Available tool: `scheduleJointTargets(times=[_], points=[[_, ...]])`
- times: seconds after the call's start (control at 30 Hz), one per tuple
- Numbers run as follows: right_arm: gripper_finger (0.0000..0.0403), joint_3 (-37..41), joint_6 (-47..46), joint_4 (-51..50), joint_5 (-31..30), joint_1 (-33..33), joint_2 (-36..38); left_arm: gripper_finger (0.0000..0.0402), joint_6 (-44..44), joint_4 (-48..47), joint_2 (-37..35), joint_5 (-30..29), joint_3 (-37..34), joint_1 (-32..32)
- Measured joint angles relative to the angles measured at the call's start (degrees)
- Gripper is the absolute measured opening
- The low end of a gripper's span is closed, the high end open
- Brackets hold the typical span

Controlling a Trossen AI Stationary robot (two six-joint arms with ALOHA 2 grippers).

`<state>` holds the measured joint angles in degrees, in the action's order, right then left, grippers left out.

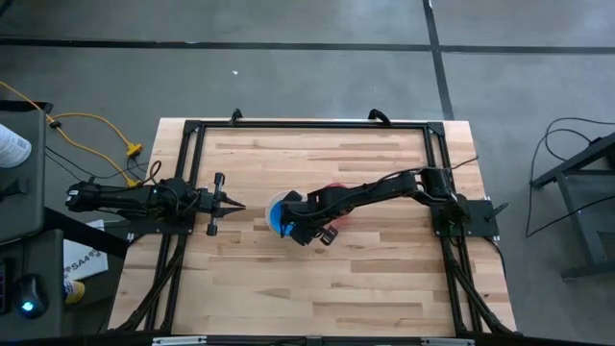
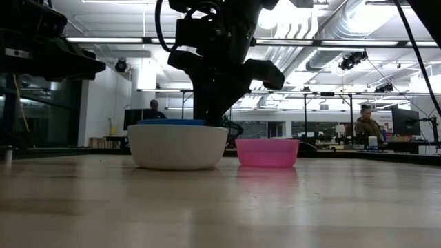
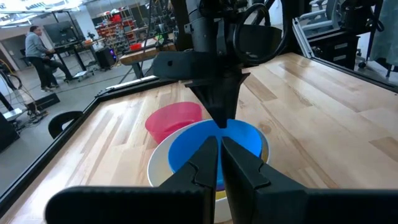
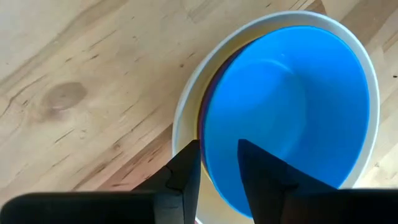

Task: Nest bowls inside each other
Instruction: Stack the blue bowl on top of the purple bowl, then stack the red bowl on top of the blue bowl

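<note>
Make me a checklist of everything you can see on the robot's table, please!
Surface: wooden table, bare around the bowls.
Job's things: blue bowl sits inside the white bowl; a purple edge and a yellow edge peek out between them. The pink bowl stands alone beside the stack.
Clutter: nothing seen on the table.
Grippers: right gripper open, directly above the blue bowl's rim, holding nothing. Left gripper shut, empty, waiting at the table's left.
Cables: yellow cable on the floor, left of the table.
Surroundings: workshop with people at desks.
</note>
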<state>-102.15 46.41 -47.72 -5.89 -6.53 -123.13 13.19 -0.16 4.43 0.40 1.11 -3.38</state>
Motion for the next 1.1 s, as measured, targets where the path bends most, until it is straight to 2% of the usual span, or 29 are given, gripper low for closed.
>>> scheduleJointTargets(times=[0.27,0.57,0.83,1.1], points=[[0.0101,0.0,-0.5,-0.9,0.0,-1.0,1.7,0.0019,0.0,0.0,0.0,0.0,0.0,0.0],[0.0101,0.0,-7.8,-2.7,-1.5,-1.1,2.3,0.0019,0.0,0.0,0.0,0.0,0.0,0.0],[0.0101,0.0,-21.9,-2.8,-11.6,-0.9,2.4,0.0019,0.0,0.0,0.0,0.0,0.0,0.0],[0.0101,0.0,-35.2,-5.9,-10.8,0.4,4.4,0.0019,0.0,0.0,0.0,0.0,0.0,0.0]])
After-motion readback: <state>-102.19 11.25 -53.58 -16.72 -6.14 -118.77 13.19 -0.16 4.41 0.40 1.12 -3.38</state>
